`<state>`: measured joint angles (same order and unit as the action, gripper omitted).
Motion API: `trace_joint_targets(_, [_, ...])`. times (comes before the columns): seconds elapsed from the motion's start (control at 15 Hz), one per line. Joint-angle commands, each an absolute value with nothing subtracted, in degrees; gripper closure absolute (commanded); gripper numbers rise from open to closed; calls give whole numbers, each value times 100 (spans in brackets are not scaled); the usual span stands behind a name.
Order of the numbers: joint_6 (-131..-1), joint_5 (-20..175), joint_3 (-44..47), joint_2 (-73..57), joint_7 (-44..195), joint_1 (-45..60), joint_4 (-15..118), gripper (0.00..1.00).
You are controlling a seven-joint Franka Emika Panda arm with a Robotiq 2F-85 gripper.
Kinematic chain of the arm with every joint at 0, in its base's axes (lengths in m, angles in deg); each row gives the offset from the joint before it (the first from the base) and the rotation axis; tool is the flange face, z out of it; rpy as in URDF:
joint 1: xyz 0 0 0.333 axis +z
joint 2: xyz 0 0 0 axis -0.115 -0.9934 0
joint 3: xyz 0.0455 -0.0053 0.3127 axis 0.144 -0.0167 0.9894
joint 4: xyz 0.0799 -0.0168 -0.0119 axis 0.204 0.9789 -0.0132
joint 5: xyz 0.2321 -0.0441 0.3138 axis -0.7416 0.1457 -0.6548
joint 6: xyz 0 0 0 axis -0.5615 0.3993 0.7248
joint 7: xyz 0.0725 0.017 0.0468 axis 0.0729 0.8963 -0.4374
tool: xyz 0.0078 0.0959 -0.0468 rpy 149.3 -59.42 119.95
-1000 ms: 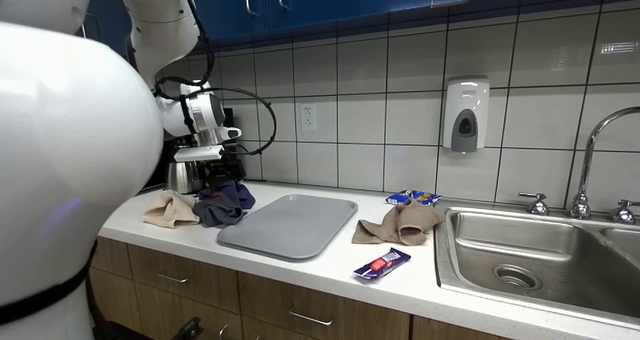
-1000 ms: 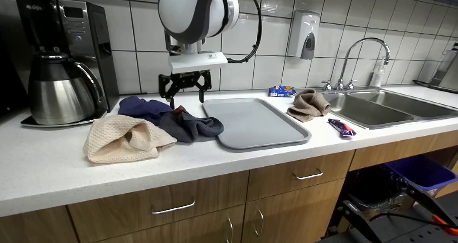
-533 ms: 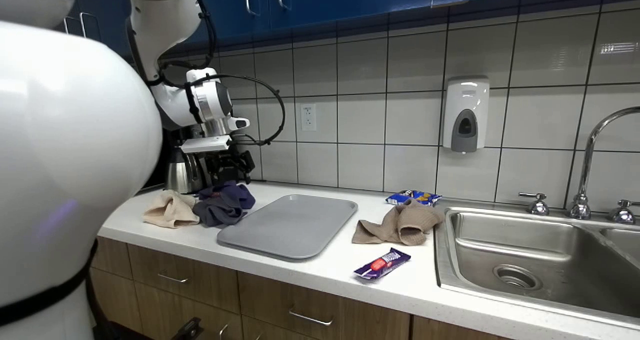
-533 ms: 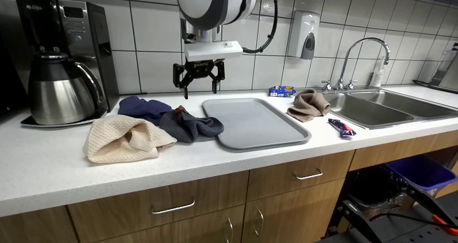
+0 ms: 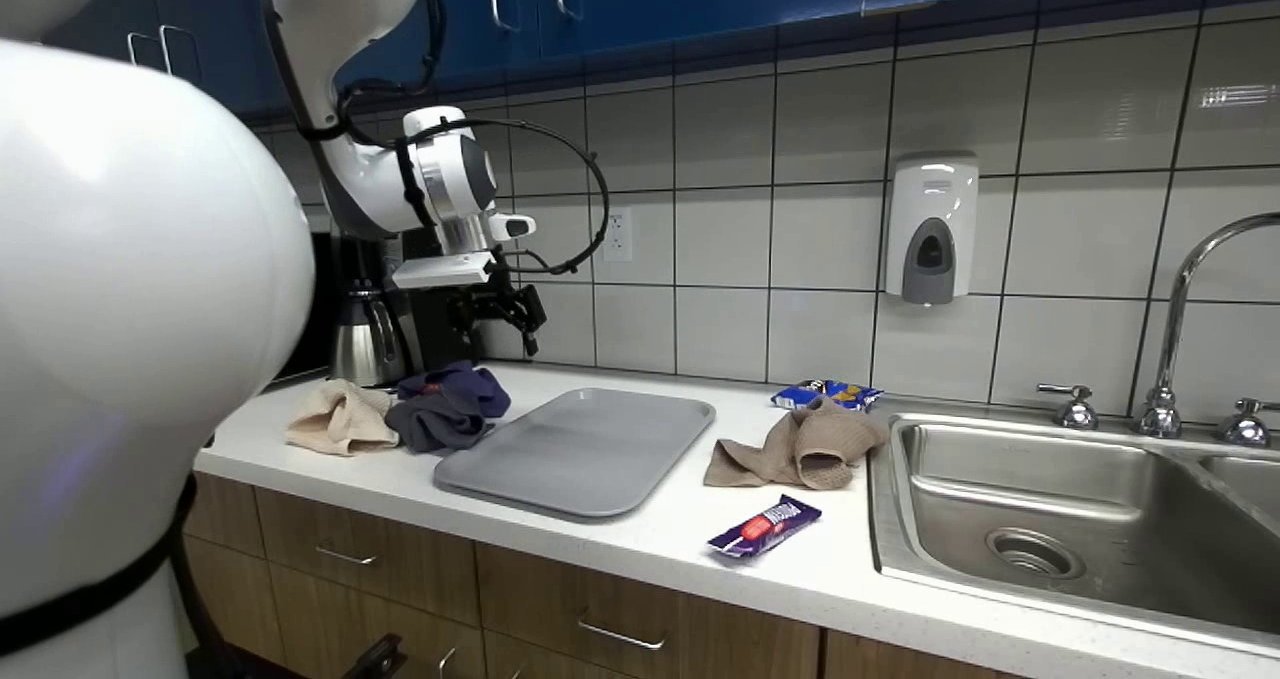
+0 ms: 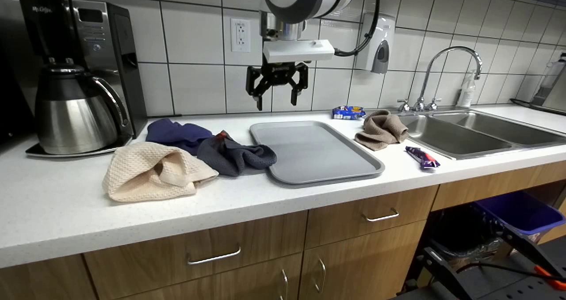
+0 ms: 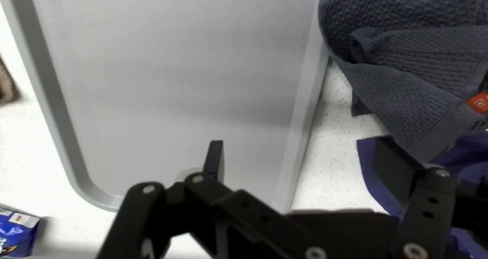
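Note:
My gripper [image 6: 277, 101] is open and empty, raised above the back of the counter. In the wrist view the open jaws [image 7: 301, 152] span the edge of the grey tray [image 7: 183, 79] and a strip of counter. The tray [image 6: 316, 152] lies flat on the counter. A dark grey cloth [image 6: 236, 156] with a red tag touches its near-left edge. A navy cloth [image 6: 177, 134] lies behind it, and a cream cloth [image 6: 154, 172] lies in front. In the wrist view one finger overlaps the navy cloth [image 7: 366, 163], with no contact visible.
A coffee maker with a steel carafe [image 6: 77, 114] stands at the left. A brown cloth [image 5: 800, 444], a blue snack packet [image 5: 825, 395] and a purple wrapped bar [image 5: 765, 527] lie between tray and sink [image 5: 890, 539]. A soap dispenser [image 5: 932, 229] hangs on the tiled wall.
My gripper has risen from near the dark cloths and moved toward the tray and sink side. It stays open. The cloths, tray and packets have not moved.

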<state>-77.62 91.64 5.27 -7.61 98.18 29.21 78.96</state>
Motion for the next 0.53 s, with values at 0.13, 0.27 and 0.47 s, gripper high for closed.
trace_joint_targets(0.13, [-8119, 9350, 562, 28, 9811, 2461, 8688, 0])
trace_joint_targets(0.27, [-8225, 9350, 571, 208, 9776, 2314, 8860, 0])
trace_joint_targets(0.47, [-8336, 9383, 597, 436, 9712, 2126, 9085, 0])
